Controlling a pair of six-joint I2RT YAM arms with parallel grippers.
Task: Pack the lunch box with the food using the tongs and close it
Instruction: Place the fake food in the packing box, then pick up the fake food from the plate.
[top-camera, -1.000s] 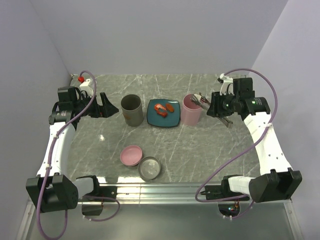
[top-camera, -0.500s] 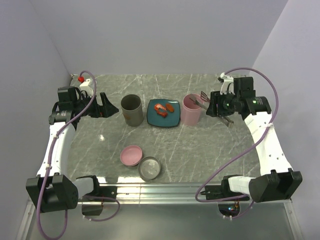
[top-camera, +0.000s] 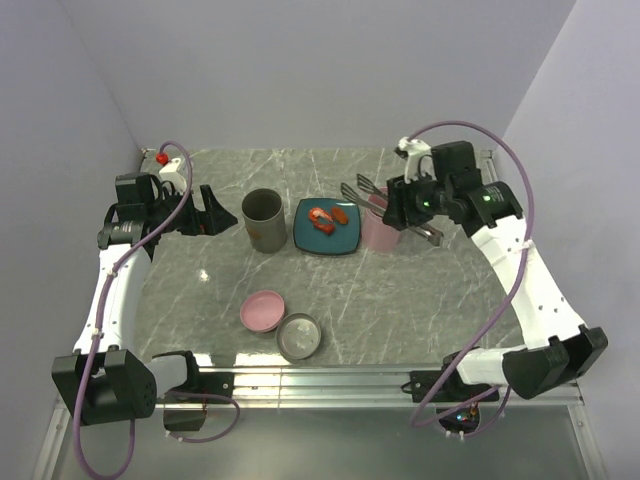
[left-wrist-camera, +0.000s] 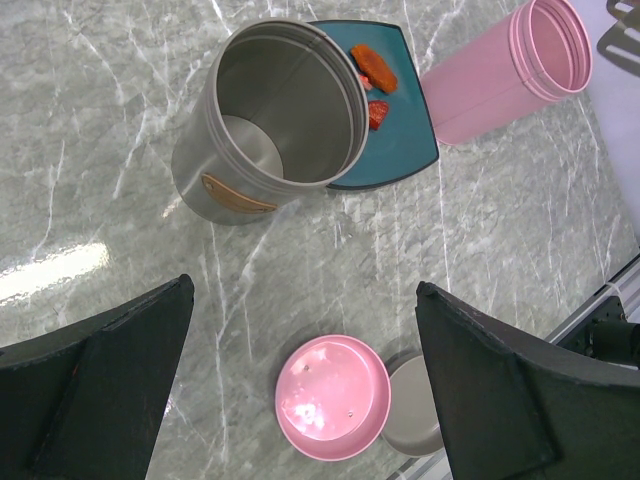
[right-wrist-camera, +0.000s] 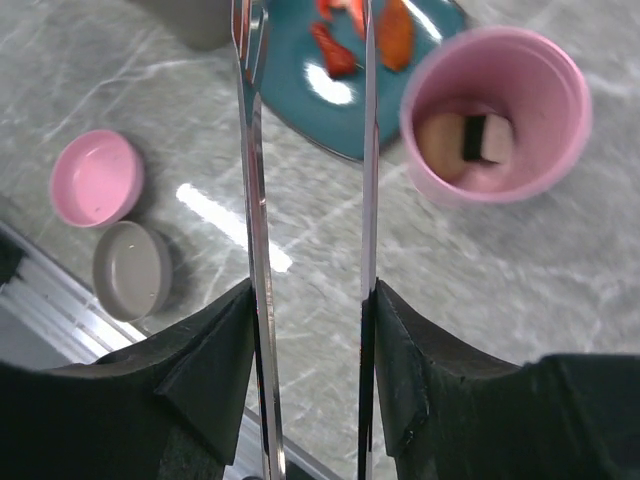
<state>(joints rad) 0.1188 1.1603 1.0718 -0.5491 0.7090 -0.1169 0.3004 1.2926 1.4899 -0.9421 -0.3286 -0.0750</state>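
Note:
My right gripper (right-wrist-camera: 310, 330) is shut on the silver tongs (right-wrist-camera: 250, 150), one finger pressing on each arm, and the arms stand apart. In the top view the right gripper (top-camera: 393, 205) holds the tongs (top-camera: 360, 189) above the pink lunch box tub (top-camera: 380, 228), tips toward the teal plate (top-camera: 345, 238). The red and orange food (top-camera: 322, 218) lies on that plate. The pink tub (right-wrist-camera: 495, 110) holds a beige piece and a dark-banded piece. A grey steel tub (left-wrist-camera: 280, 110) stands empty left of the plate. My left gripper (left-wrist-camera: 302, 290) is open and holds nothing; in the top view this gripper (top-camera: 208, 214) hangs left of the grey tub.
A pink lid (top-camera: 264, 309) and a grey lid (top-camera: 299, 336) lie side by side near the front edge. A white fitting with a red cap (top-camera: 165, 160) sits in the back left corner. Walls close the table on three sides.
The right arm has swung left with the tongs, whose tips now reach past the pink tub toward the plate. The left arm has not moved.

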